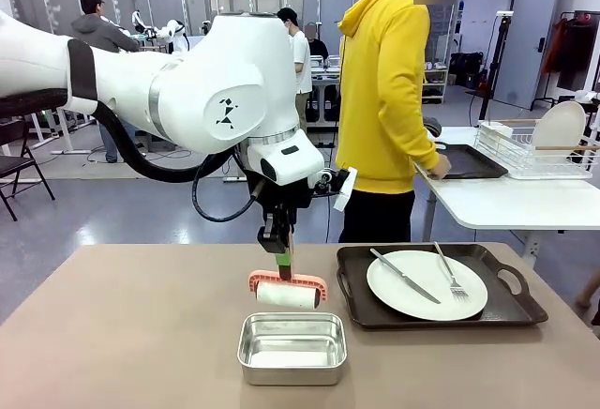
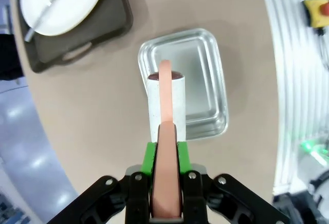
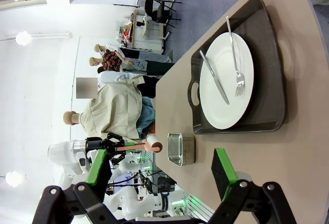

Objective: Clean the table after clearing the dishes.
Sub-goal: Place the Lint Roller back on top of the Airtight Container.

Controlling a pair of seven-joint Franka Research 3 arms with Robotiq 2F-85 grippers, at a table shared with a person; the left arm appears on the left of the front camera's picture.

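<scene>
Above the pan [image 1: 292, 372] beside the tray [image 1: 507, 309], the left end effector [image 1: 284, 258] grips a roller [image 1: 287, 295]; the right end effector [image 3: 162, 157] gapes.

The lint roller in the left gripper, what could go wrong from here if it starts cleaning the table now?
1. The tray with the plate, knife and fork is on the table, and the person is turned to another table; rolling now could bump it.
2. The lint roller hangs at the rim of the steel pan; a sideways stroke may shove the pan.
3. The left gripper pinches only the thin handle, so pressing down might twist it.
</scene>
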